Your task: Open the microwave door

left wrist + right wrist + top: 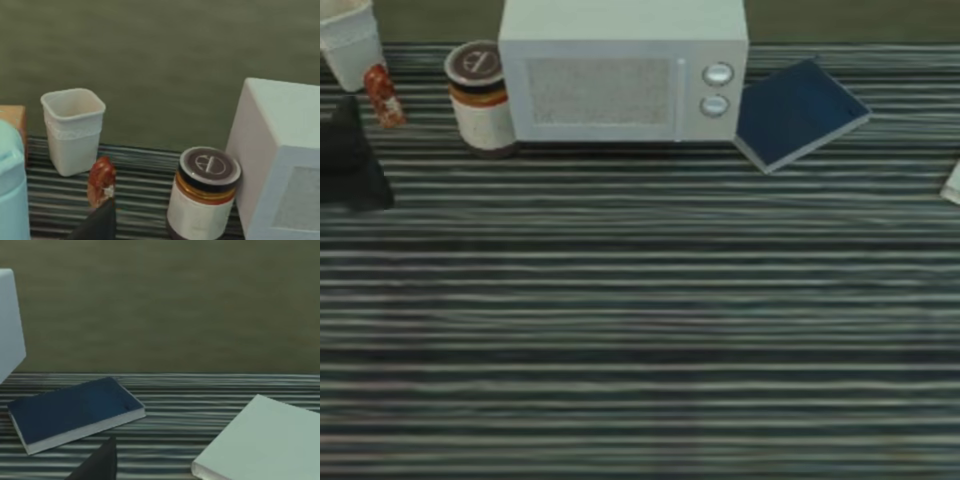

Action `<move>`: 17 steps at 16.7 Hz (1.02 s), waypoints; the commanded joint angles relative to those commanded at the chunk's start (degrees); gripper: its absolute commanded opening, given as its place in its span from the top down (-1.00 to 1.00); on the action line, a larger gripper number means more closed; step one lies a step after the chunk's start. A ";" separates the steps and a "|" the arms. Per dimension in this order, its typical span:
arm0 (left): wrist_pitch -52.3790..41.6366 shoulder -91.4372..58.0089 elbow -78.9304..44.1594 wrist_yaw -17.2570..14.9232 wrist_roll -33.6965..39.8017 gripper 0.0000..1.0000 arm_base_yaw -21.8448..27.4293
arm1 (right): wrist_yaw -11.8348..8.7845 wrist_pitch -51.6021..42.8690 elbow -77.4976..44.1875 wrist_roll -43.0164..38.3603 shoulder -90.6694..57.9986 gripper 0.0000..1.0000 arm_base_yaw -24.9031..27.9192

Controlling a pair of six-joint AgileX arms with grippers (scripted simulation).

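Striped grey-and-black cloth covers the table (640, 330), with a plain olive-green wall behind it. At the far edge, near the centre, stands the small white boxy microwave (623, 70), front facing the camera. Its flat white microwave door (600, 92), with a grey speckled mesh window, lies flush and closed; 2 round silver knobs (717, 74) sit on the panel to its right. Just beside the microwave's left side stands a white-labelled glass jar (481, 97) with a dark round lid. Further left are a small red-brown bottle (384, 95) and a white square plastic cup (349, 42). To the right of the microwave, a dark blue hardcover book (800, 112) lies flat, angled. A pale flat book (260, 440) lies near the right edge. The left gripper (350, 160) shows as a dark shape at the table's far left; its opening cannot be told. The right gripper appears only as a dark tip in the right wrist view; its opening cannot be told.
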State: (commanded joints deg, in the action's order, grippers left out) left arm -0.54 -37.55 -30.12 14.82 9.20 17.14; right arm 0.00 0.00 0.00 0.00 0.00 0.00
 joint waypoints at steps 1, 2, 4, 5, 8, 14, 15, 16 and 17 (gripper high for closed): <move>-0.35 -5.93 -4.11 2.18 1.15 -1.00 2.41 | 0.00 0.00 0.00 0.00 0.00 -1.00 0.00; -0.73 -12.02 -8.26 4.39 2.31 -1.00 4.85 | 0.00 0.00 0.00 0.00 0.00 -1.00 0.00; -1.51 -24.36 -16.53 8.83 4.63 -1.00 9.74 | 0.00 0.00 0.00 0.00 0.00 -1.00 0.00; -1.88 -30.47 -20.60 11.00 5.77 -1.00 12.14 | 0.00 0.00 0.00 0.00 0.00 -1.00 0.00; -2.80 -47.70 -32.11 17.10 9.09 -1.00 18.86 | 0.00 0.00 0.00 0.00 0.00 -1.00 0.00; -3.36 -71.25 -48.75 25.54 14.19 -1.00 28.22 | 0.00 0.00 0.00 0.00 0.00 -1.00 0.00; -3.34 -73.16 -50.27 26.28 14.68 -1.00 29.04 | 0.00 0.00 0.00 0.00 0.00 -1.00 0.00; -3.31 -74.47 -51.33 26.79 15.03 -1.00 29.61 | 0.00 0.00 0.00 0.00 0.00 -1.00 0.00; -3.30 -75.16 -51.90 27.06 15.22 -1.00 29.92 | 0.00 0.00 0.00 0.00 0.00 -1.00 0.00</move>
State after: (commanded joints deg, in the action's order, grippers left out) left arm -3.83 -112.70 -82.02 41.88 24.43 47.05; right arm 0.00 0.00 0.00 0.00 0.00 0.00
